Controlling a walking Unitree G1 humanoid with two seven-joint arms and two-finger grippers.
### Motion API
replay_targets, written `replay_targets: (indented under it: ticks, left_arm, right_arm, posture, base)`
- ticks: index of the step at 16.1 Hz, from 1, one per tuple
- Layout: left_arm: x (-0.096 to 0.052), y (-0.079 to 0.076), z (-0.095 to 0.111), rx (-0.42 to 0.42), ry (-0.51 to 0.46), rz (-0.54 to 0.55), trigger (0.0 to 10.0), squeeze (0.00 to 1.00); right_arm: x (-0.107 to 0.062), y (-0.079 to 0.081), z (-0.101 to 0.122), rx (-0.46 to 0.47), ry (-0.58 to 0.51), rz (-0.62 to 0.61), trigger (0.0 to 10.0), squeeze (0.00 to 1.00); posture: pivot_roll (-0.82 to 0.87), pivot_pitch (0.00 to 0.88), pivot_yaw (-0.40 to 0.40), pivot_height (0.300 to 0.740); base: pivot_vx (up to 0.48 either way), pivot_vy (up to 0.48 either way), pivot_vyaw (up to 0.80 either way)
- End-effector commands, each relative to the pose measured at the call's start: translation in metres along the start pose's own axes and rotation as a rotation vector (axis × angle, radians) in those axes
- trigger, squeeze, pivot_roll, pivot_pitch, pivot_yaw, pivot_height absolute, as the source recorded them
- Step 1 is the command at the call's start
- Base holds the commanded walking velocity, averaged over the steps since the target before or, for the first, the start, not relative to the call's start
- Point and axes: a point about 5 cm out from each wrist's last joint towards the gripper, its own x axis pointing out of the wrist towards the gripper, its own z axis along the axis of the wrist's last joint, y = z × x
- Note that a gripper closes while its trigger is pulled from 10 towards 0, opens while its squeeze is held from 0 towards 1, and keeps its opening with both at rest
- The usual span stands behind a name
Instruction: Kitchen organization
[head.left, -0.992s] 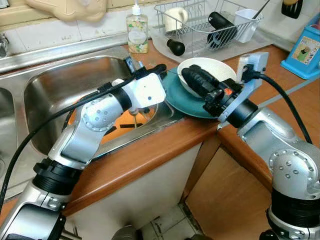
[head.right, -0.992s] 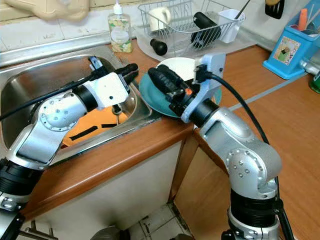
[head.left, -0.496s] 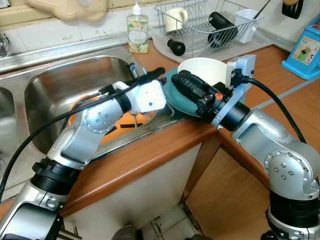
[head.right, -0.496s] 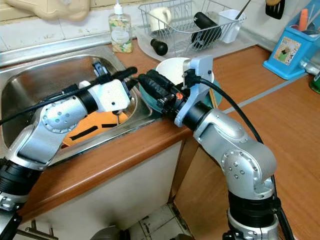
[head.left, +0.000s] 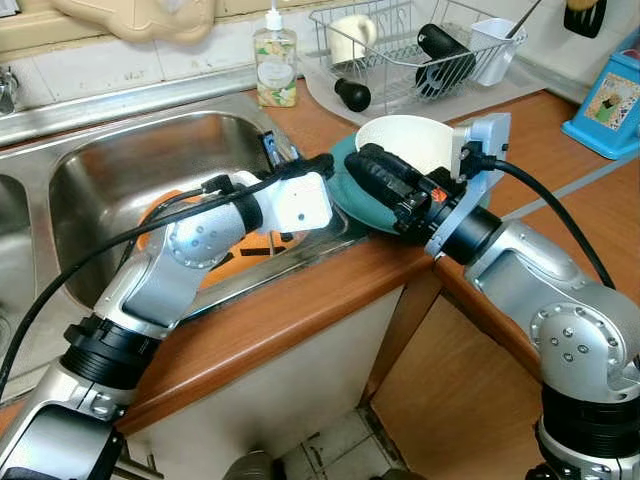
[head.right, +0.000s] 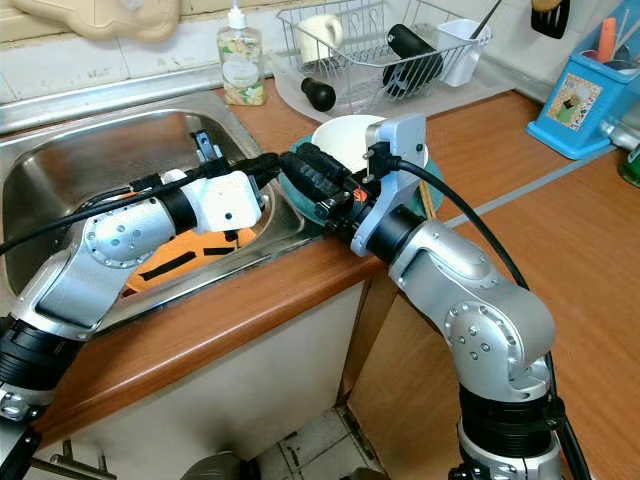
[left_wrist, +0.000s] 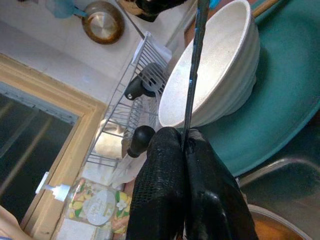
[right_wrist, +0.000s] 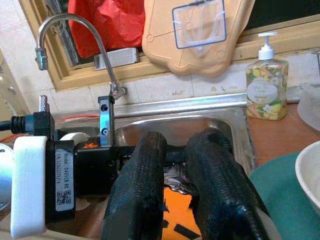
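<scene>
White bowl (head.left: 405, 143) on teal plate (head.left: 352, 192), on the wooden counter (head.left: 300, 300) at the sink's (head.left: 120, 160) right rim. Left hand (left_wrist: 184, 145) just beside the plate's edge, fingers pressed together on a thin dark blade-like utensil (left_wrist: 195, 65) standing up past the bowl. Right hand (head.left: 372, 165) over the plate, in the air clear of the bowl, fingers close together; hold on anything, cannot tell. Orange item (head.left: 240, 262) down in the basin. Soap bottle (head.left: 274, 62) and dish rack (head.left: 420, 50) behind.
</scene>
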Motion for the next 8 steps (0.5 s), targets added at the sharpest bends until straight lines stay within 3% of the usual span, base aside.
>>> replay_targets:
  ticks: [1, 2, 3, 5, 6, 8]
  left_arm:
    - [-0.001, 0.003, 0.000, 0.018, -0.004, -0.002, 0.0, 0.00]
    - [-0.001, 0.004, 0.000, 0.021, -0.003, -0.001, 0.0, 0.00]
    - [-0.001, 0.006, -0.002, 0.023, 0.006, 0.002, 0.0, 0.00]
    - [-0.003, 0.010, -0.012, 0.030, 0.043, 0.005, 0.0, 0.00]
    - [-0.006, 0.012, -0.025, 0.015, 0.084, 0.009, 0.0, 0.00]
    - [-0.014, 0.014, -0.052, 0.022, 0.190, -0.028, 0.0, 0.00]
  right_arm:
    - [0.000, 0.001, 0.001, -0.021, 0.004, -0.007, 10.0, 0.00]
    - [0.000, 0.001, 0.001, -0.022, 0.004, -0.007, 10.0, 0.14]
    - [0.000, 0.001, 0.001, -0.008, -0.003, -0.002, 10.0, 1.00]
    - [-0.001, -0.001, -0.001, -0.026, 0.014, -0.016, 10.0, 1.00]
    - [-0.002, -0.003, -0.005, -0.057, 0.047, -0.039, 10.0, 0.00]
    - [-0.005, -0.005, -0.013, -0.111, 0.125, -0.046, 10.0, 0.00]
  posture:
    - [-0.06, 0.028, 0.007, 0.740]
    - [-0.06, 0.028, 0.007, 0.740]
    - [-0.06, 0.029, 0.008, 0.740]
    - [-0.06, 0.028, 0.012, 0.740]
    - [-0.06, 0.027, 0.015, 0.740]
    - [-0.06, 0.026, 0.021, 0.740]
  base:
    - [0.000, 0.000, 0.00]
    - [0.000, 0.000, 0.00]
    - [0.000, 0.000, 0.00]
    - [0.000, 0.000, 0.00]
    - [0.000, 0.000, 0.00]
    - [0.000, 0.000, 0.00]
